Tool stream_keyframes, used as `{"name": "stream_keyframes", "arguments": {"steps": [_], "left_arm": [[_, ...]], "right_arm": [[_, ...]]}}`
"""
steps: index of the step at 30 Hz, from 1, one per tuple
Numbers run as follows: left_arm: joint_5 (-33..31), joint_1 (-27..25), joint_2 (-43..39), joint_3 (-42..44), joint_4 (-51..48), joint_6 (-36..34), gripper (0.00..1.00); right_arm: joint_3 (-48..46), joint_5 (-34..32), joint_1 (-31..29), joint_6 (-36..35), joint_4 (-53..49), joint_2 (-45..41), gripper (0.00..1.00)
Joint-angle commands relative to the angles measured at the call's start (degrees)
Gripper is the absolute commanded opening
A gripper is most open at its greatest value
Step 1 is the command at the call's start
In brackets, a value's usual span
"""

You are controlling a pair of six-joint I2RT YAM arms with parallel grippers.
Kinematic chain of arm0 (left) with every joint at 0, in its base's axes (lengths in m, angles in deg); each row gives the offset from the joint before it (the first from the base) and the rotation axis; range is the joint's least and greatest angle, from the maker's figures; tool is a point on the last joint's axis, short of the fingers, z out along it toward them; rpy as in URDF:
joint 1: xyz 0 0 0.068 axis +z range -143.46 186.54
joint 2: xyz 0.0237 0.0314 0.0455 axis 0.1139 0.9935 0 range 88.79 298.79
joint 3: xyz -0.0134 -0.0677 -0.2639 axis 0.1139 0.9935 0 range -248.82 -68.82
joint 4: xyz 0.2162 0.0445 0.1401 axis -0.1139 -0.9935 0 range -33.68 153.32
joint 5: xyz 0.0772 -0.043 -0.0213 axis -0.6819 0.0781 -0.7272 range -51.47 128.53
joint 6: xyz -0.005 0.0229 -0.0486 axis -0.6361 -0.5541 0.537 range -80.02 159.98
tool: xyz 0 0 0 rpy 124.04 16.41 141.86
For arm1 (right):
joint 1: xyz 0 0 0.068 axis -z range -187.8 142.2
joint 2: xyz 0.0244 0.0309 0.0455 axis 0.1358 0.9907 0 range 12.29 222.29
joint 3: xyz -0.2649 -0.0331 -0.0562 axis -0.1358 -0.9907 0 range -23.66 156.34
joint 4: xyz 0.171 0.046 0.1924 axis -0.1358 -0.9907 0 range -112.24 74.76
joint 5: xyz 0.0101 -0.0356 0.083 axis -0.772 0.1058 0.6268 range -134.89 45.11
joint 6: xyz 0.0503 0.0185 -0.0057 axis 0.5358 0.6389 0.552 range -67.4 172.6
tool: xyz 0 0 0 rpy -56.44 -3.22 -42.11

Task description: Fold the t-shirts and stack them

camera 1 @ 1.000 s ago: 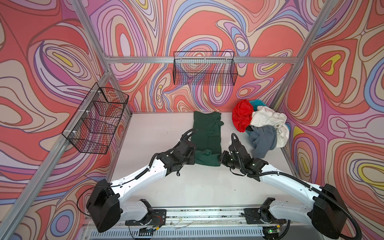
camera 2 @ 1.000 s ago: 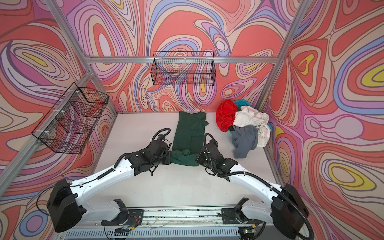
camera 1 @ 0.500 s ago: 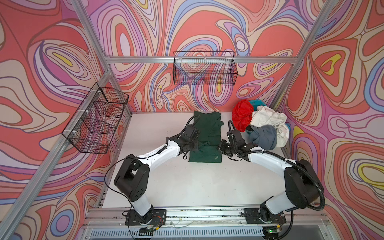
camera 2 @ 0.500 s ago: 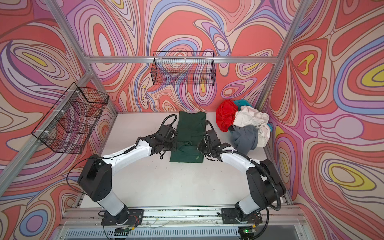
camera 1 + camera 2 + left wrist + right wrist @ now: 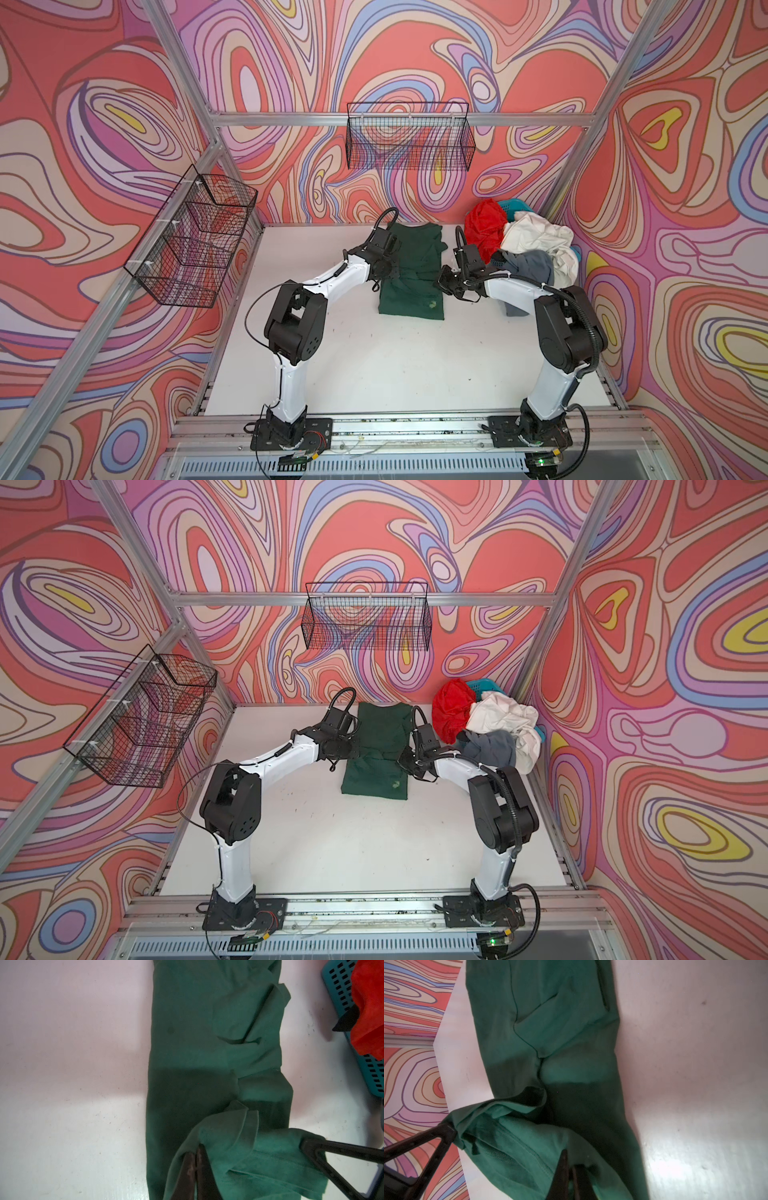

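Left gripper is pinched tight on a raised fold of the dark green t-shirt and right gripper clamps the same edge. The shirt lies mid-table as a narrow strip, held edge lifted above its middle. The red shirt, off-white shirt and grey-blue shirt are heaped on the turquoise basket in the far right corner

Matt soft cloth, perhaps brushed: green shirt.
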Motion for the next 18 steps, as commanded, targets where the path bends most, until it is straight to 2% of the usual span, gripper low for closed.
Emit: {"name": "stream_keyframes", "arguments": {"steps": [1,3,5,8,9,11,14,17,18], "left_arm": [[1.8,1.0,2.4,-2.9,-1.9,-0.6,0.00],[3.9,1.4,3.8,-4.4,-2.0,-1.2,0.02],[4.7,1.3,4.2,-5.5,-2.2,-3.1,0.56],[-0.8,1.3,1.2,-3.5,-1.2,-4.0,0.78],[-2.5,1.3,-0.3,-2.1,-0.1,-4.5,0.84],[-5.5,1.3,-3.4,0.5,1.3,-5.7,0.87],[-7.5,1.3,-6.5,3.0,0.1,-6.9,0.86],[-7.2,1.3,-9.7,7.0,-0.4,-5.8,0.80],[-5.6,1.3,-11.3,9.5,0.7,-5.4,0.75]], "right_arm": [[2.1,1.4,1.1,-1.0,-1.0,1.7,0.02],[2.4,1.1,1.3,-1.5,-1.3,1.9,0.17],[3.2,-0.2,1.4,-2.4,-2.6,1.7,0.35],[3.8,-2.8,1.4,-3.5,-4.3,0.3,0.63],[3.7,-3.6,1.4,-3.7,-4.9,-0.3,0.67],[3.6,-5.7,1.4,-4.6,-6.2,-1.6,0.69],[2.6,-7.6,1.4,-6.0,-7.8,-3.7,0.65],[0.0,-5.7,1.3,-6.8,-6.8,-6.6,0.57],[-1.1,-4.7,0.8,-6.8,-6.1,-7.3,0.54]]}}
